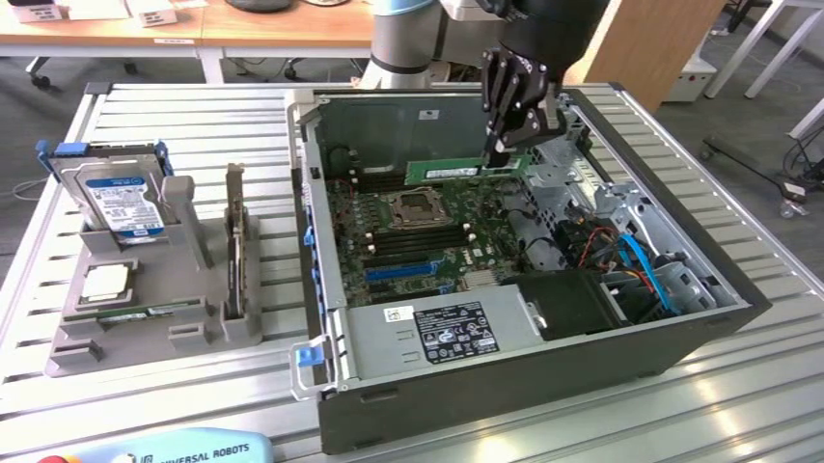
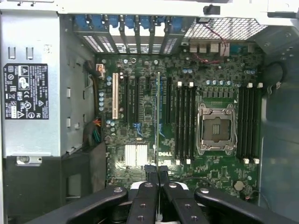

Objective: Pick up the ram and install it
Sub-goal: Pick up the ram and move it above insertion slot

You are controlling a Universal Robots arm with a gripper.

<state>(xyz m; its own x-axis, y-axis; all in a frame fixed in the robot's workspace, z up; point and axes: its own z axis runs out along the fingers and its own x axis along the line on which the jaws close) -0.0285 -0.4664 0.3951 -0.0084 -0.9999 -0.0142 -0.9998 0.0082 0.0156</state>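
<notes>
You're looking at matt green board on the ram (image 1: 445, 171), matt black metal on the gripper (image 1: 500, 154), dull grey steel on the case (image 1: 515, 386), ribbed shiny aluminium on the table (image 1: 193, 125)

We see a desk (image 1: 168, 116) of ribbed metal slats under bright, even light. Behind it stand wooden tables (image 1: 258, 34), and a wooden panel (image 1: 650, 48) rises toward the exterior view's right. There the grey floor (image 1: 754, 116) runs past white table legs (image 1: 751, 48) and a black wheeled base (image 1: 747, 159).
</notes>
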